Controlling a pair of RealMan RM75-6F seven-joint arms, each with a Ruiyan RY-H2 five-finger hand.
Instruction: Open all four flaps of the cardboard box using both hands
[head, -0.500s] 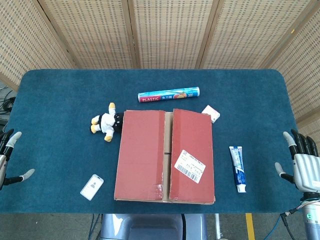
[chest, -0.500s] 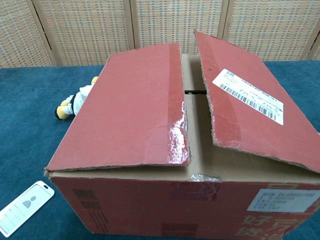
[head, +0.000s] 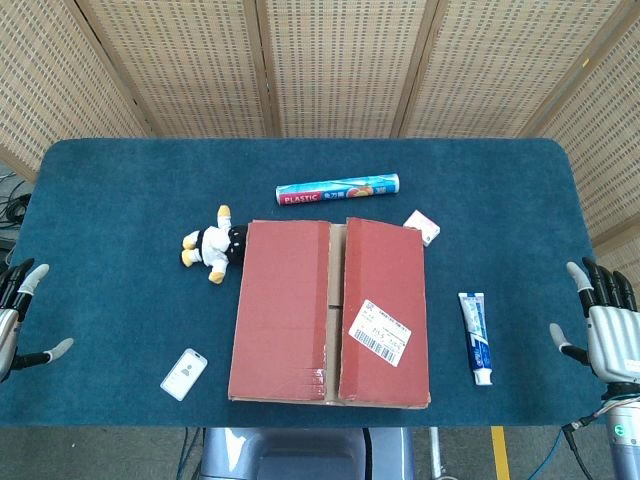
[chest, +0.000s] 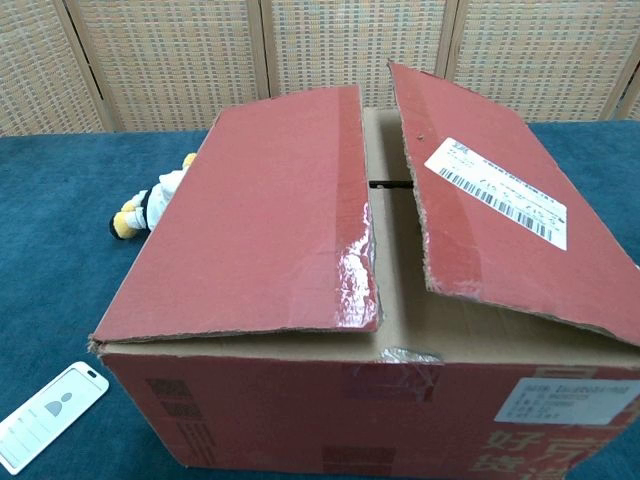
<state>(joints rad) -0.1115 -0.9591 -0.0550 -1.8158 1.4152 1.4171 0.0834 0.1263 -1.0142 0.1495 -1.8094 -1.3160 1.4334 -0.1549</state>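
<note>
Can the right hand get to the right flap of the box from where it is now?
Probably yes: the right hand is open at the table edge, and only the flat toothpaste tube lies between it and the right flap.

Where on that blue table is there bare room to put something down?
Bare cloth runs along the far edge behind the plastic wrap roll, and on both outer sides toward the left hand and right hand. Around the cardboard box it is crowded.
</note>
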